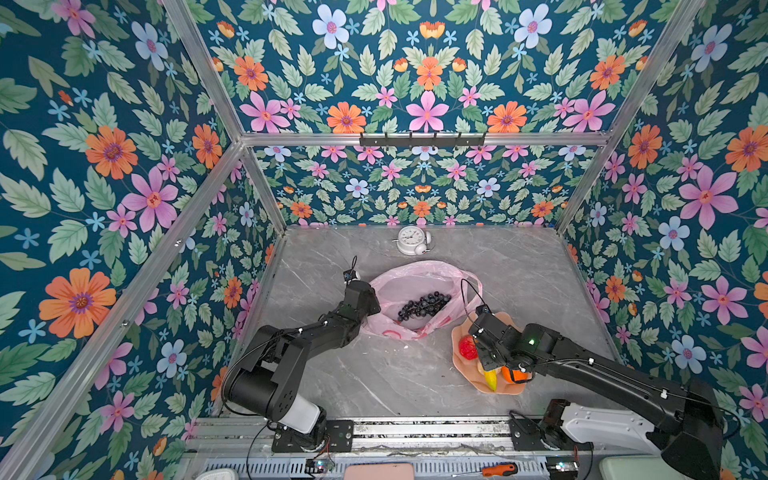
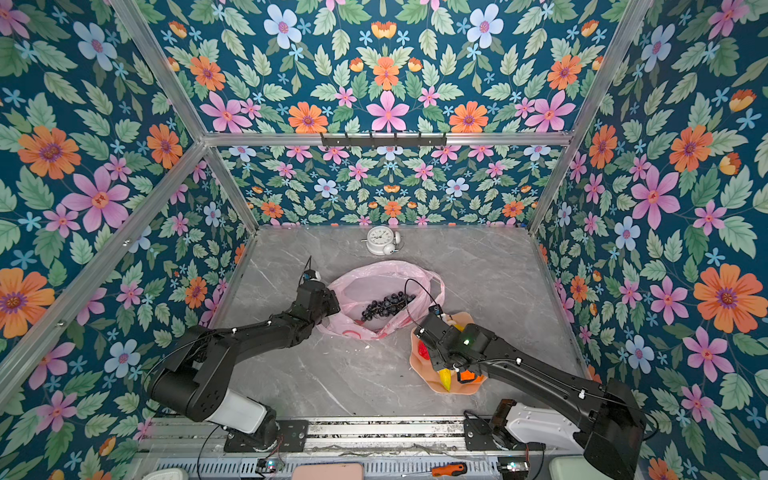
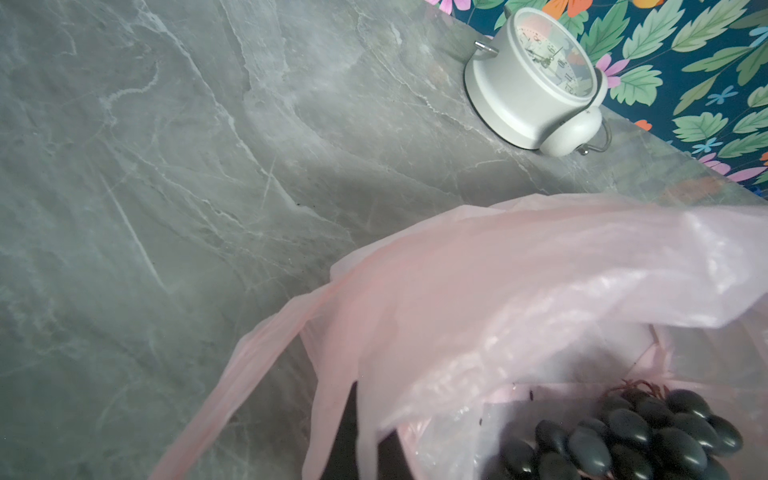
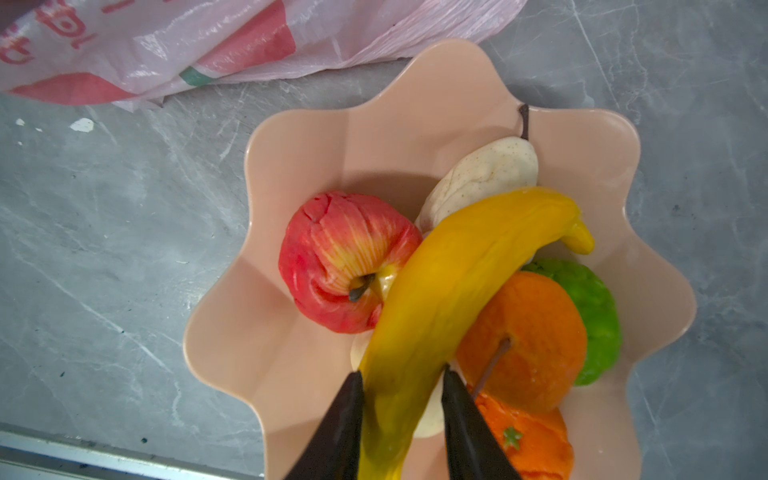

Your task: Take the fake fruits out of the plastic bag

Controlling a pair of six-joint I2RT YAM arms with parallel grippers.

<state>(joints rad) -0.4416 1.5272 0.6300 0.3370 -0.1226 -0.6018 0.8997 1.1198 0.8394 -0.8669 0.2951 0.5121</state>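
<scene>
Now the banana [image 4: 457,270] sits clamped in the right claw [image 4: 402,372], left claw [image 3: 370,444] pinching the bag [image 3: 498,282].

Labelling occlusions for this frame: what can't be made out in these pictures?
- Left tool: both top views, hidden by its own wrist; left wrist view, only dark shapes behind the plastic bag film.
- Cream fruit under the banana: right wrist view, mostly covered.
- Clock time: both top views, too small.

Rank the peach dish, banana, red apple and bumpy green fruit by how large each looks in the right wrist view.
Largest to smallest:
peach dish
banana, though it lies nearest the camera, which inflates it
red apple
bumpy green fruit, partly hidden behind an orange, so its place is unsure
</scene>
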